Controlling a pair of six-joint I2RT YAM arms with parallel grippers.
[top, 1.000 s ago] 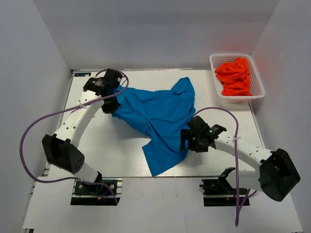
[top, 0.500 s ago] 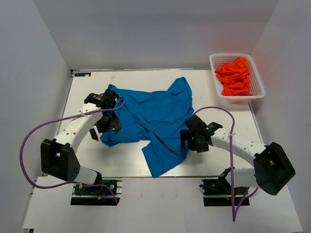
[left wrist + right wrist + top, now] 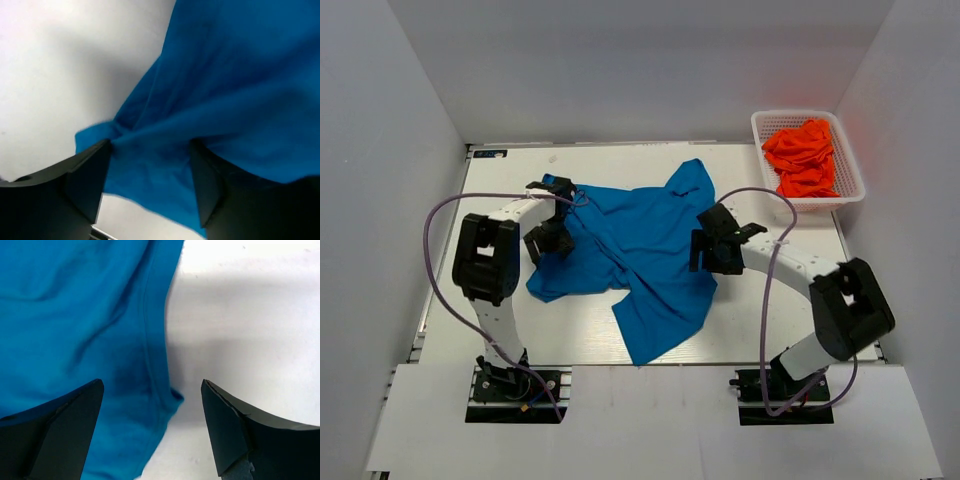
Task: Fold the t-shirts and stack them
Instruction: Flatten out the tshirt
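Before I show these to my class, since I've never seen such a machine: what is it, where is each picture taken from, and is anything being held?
Two robot arms are bolted at the near edge of a white table. The wide picture comes from a fixed camera above and behind them; the two close ones from a camera on each wrist, the dark shapes being that arm's own jaws. A blue t-shirt lies crumpled on the table; orange-red shirts sit in a white mesh basket at the far right. The left arm has its jaws apart with blue cloth bunched between them; the right arm holds its jaws open over the shirt's edge. Nothing is clearly gripped.
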